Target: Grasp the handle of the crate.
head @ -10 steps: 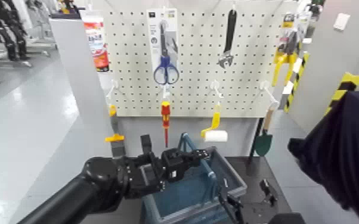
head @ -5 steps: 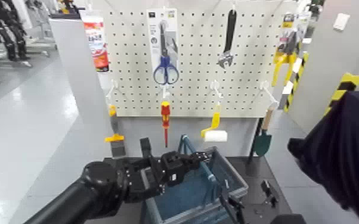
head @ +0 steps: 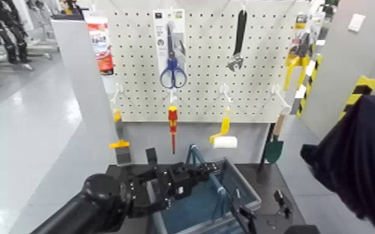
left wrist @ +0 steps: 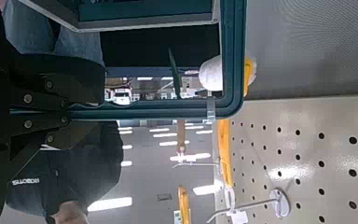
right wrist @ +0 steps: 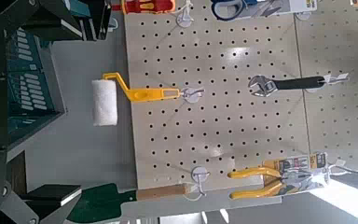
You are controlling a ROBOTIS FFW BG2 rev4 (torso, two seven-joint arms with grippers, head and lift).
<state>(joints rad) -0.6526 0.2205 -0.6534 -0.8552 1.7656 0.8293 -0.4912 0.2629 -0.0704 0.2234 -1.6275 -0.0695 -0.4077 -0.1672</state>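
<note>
The blue-grey slatted crate [head: 245, 190] stands on the dark table below the pegboard. Its thin teal handle [head: 194, 152] arches over its middle. My left gripper [head: 206, 168] reaches in from the left and is shut on the handle near its top. In the left wrist view the teal handle [left wrist: 168, 107] runs straight between my dark fingers [left wrist: 47, 84] and bends at its corner beyond them. My right gripper [head: 258, 205] is open and empty, low beside the crate's right front. The crate's slatted wall also shows in the right wrist view [right wrist: 28, 75].
The white pegboard holds blue scissors [head: 172, 73], a red-and-yellow screwdriver [head: 172, 124], a wrench [head: 238, 43], a yellow paint roller [head: 224, 138], a green trowel [head: 275, 149] and yellow pliers [head: 296, 62]. A person in dark clothing [head: 358, 168] stands at the right. A white cabinet [head: 84, 81] stands at the left.
My left gripper and arm have moved a little further right along the handle. The crate has shifted slightly right. The right gripper has moved a little to the right.
</note>
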